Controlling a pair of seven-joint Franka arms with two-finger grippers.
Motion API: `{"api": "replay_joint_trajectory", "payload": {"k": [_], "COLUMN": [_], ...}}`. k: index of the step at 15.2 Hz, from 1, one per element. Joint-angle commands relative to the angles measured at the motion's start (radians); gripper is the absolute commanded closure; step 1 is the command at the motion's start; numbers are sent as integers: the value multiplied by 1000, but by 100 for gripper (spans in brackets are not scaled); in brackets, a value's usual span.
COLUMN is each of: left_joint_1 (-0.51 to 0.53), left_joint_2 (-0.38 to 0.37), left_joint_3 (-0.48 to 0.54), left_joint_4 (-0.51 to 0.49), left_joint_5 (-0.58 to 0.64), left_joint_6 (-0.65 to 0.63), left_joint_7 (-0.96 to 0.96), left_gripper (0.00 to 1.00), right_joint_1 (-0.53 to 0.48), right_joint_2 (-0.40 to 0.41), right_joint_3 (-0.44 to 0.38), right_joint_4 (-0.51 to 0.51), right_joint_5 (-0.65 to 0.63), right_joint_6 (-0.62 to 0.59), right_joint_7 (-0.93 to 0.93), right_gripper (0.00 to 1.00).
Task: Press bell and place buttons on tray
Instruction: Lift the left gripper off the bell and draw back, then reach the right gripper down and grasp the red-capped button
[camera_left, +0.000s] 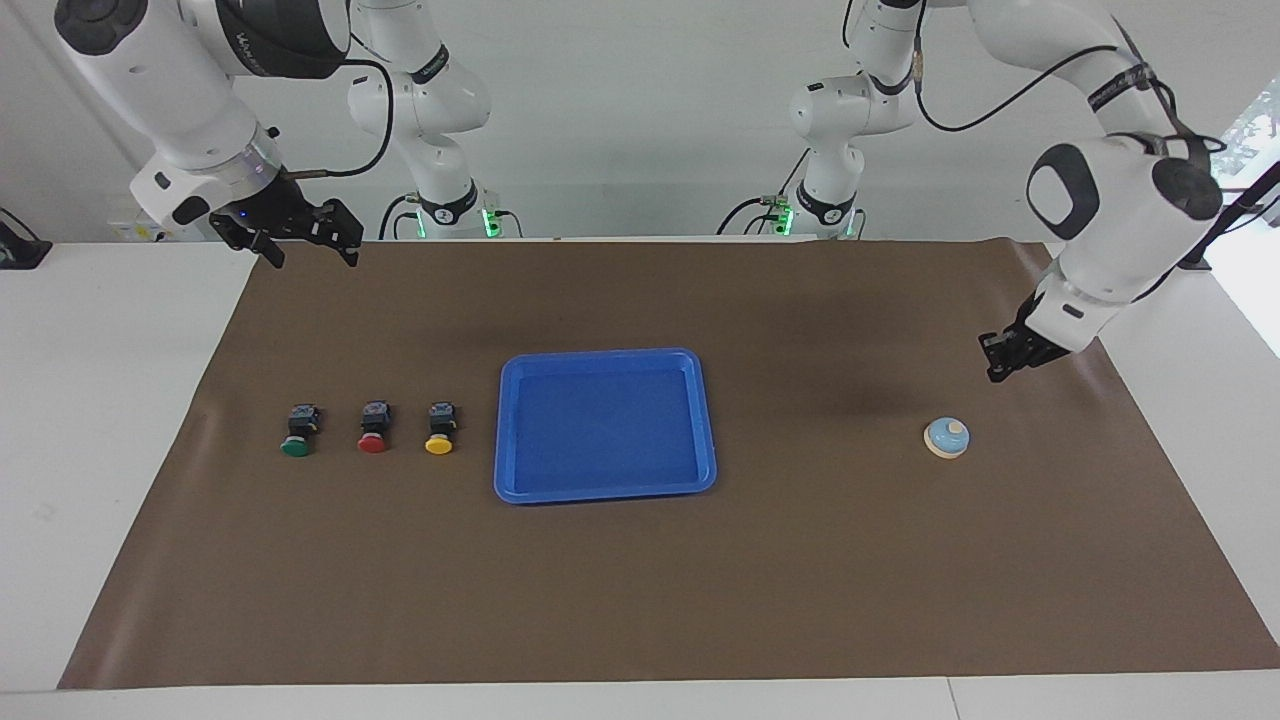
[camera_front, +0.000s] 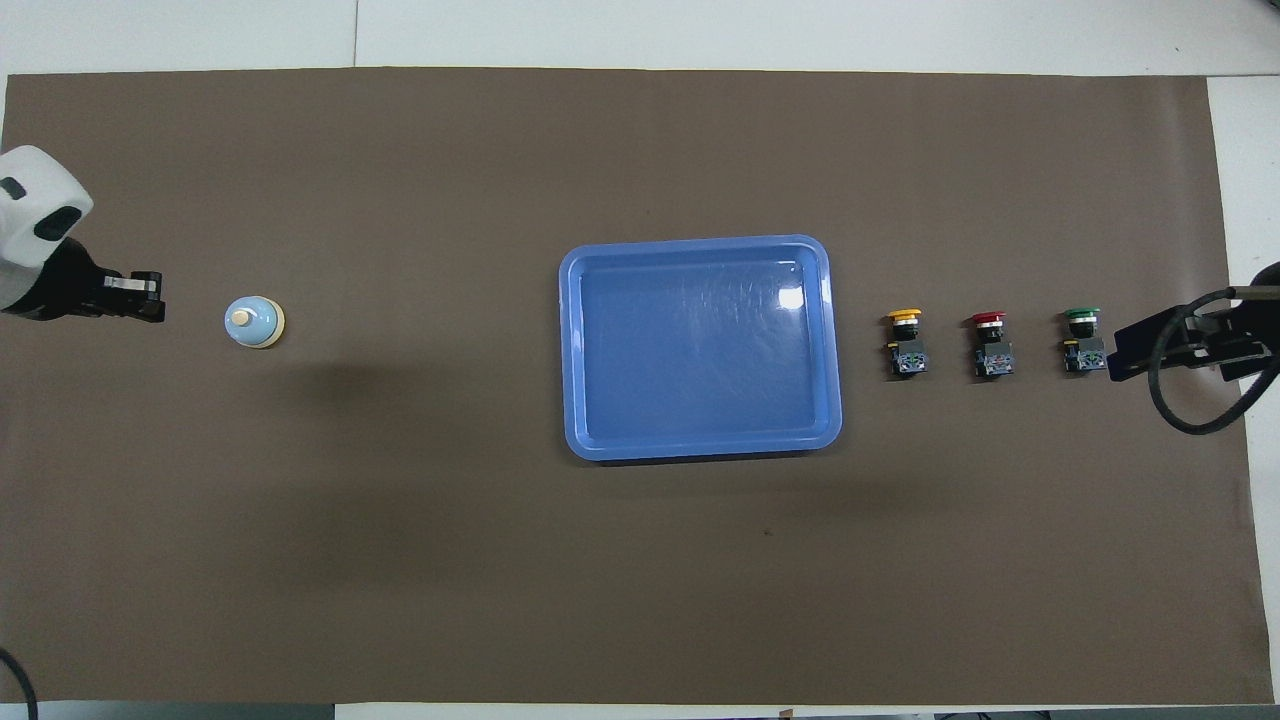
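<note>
A brown mat (camera_left: 640, 600) covers the white table (camera_left: 100, 400), carrying tray (camera_left: 606, 487), three buttons (camera_left: 372, 428) and bell (camera_left: 946, 438).

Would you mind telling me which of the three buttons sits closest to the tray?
The yellow button: it lies right beside the tray, with the red button next along and the green button last, toward the right arm's end.
</note>
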Motion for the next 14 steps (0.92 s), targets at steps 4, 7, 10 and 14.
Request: {"api": "replay_joint_trajectory", "payload": {"k": [4, 7, 10, 14], "left_joint_1": [7, 7, -3, -6], "left_joint_2": [-180, -202, -202, -200], "left_joint_3": [0, -2, -3, -10], "left_joint_4": [58, 68, 64, 65], "left_joint_5": [0, 0, 0, 1], "left_joint_6": [-272, -312, -302, -296], "left_joint_7": [-7, -2, -2, 1], "left_gripper": [0, 0, 0, 0], "right_joint_1": [-8, 4, 4, 1], "right_joint_2": [-14, -15, -16, -61], "right_joint_3": [2, 10, 10, 7], "right_joint_4": [-9, -9, -9, -149], "right_joint_5": [13, 13, 4, 4], "right_joint_6": [-6, -7, -7, 165], "right_joint_7": [-17, -42, -39, -55], "right_gripper": [0, 0, 0, 0]}}
